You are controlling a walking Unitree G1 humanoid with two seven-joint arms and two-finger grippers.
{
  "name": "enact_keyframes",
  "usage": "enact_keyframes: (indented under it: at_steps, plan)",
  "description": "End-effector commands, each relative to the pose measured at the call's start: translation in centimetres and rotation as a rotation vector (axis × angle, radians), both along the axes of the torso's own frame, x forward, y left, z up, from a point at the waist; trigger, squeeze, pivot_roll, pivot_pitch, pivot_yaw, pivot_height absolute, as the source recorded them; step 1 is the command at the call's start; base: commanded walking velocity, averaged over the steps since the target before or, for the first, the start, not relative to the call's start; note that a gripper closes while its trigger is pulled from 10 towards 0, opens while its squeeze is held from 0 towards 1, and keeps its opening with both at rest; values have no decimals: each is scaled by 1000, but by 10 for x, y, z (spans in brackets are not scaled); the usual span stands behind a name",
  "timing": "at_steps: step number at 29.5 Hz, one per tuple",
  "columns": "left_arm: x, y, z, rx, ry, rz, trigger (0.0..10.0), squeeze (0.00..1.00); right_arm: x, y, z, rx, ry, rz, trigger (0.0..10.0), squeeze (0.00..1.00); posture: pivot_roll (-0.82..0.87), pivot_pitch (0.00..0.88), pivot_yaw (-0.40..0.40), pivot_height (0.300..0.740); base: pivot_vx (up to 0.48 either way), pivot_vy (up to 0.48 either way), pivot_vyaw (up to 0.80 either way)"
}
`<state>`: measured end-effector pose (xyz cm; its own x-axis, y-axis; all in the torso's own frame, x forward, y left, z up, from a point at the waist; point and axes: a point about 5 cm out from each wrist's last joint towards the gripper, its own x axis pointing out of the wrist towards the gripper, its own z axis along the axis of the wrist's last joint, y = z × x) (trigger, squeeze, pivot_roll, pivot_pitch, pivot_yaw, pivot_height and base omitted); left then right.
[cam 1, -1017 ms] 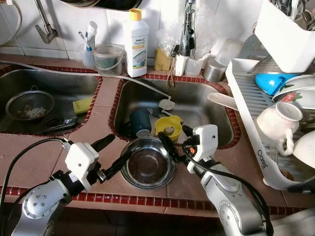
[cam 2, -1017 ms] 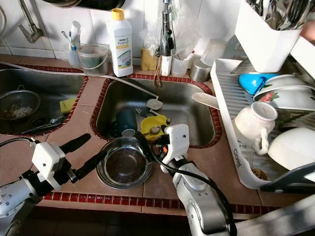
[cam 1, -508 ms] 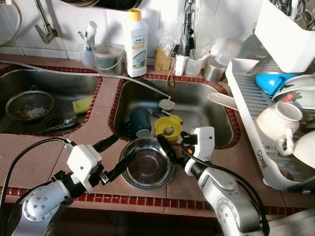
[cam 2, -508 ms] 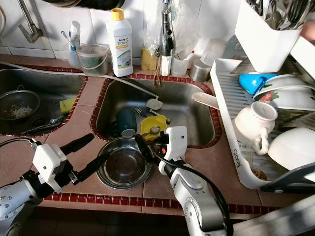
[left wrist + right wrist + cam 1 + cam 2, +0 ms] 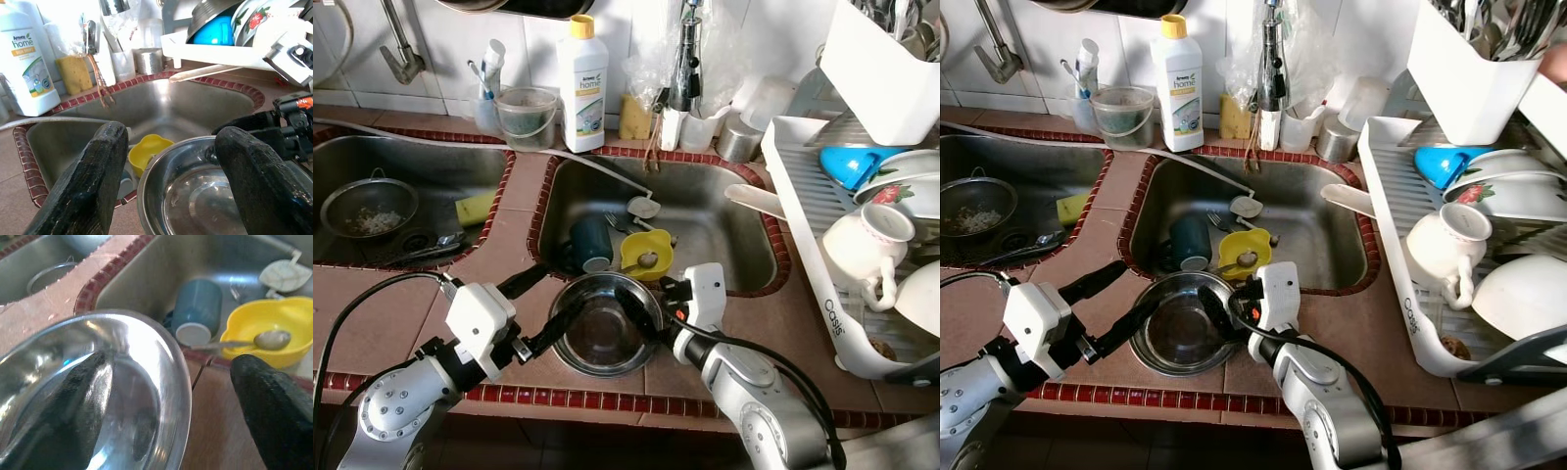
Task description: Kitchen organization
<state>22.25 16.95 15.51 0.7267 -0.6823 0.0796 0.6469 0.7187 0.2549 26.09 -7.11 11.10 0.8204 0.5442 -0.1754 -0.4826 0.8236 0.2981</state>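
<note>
A steel bowl (image 5: 602, 338) sits on the tiled counter just in front of the right sink. My right gripper (image 5: 651, 302) is open astride the bowl's right rim (image 5: 182, 382); one finger (image 5: 73, 396) is inside the bowl and the other (image 5: 271, 404) is outside. My left gripper (image 5: 546, 304) is open at the bowl's left side, its lower finger (image 5: 558, 328) close to the rim. In the left wrist view the bowl (image 5: 205, 196) lies ahead between the two spread fingers.
The right sink (image 5: 710, 211) holds a yellow bowl with a spoon (image 5: 646, 253) and a blue mug (image 5: 592, 243). A white dish rack (image 5: 822, 284) with cups and plates stands on the right. A detergent bottle (image 5: 583, 83) is behind. The left sink holds a strainer (image 5: 370, 208) and a sponge (image 5: 475, 208).
My right gripper has moved down at the bowl, one finger now inside its rim. My left gripper has edged closer to the bowl's left rim.
</note>
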Motion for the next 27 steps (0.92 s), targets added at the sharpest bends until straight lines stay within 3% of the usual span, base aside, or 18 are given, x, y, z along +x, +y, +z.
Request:
enact_keyframes:
  at_steps: [1,10,16,19,27]
  plan:
    - [0,-5,5,-6,-14,-17,10000,0,-1,-3,1,0,8,-17,0,0,-38,129,-74,740,0,0,0]
    - [-2,-5,4,-1,-1,-33,10000,0,-2,-3,1,12,13,-30,0,0,-40,131,-69,740,0,0,0]
    - [-4,-3,-3,23,22,-39,10000,0,-1,-3,2,19,20,-46,0,0,-41,128,-65,740,0,0,0]
    - [-9,1,-13,76,44,-57,10000,0,0,-4,3,22,13,-49,0,0,-43,126,-63,740,0,0,0]
    - [-12,5,-20,95,73,-63,10000,0,-1,-3,3,24,16,-55,0,0,-44,119,-60,740,0,0,0]
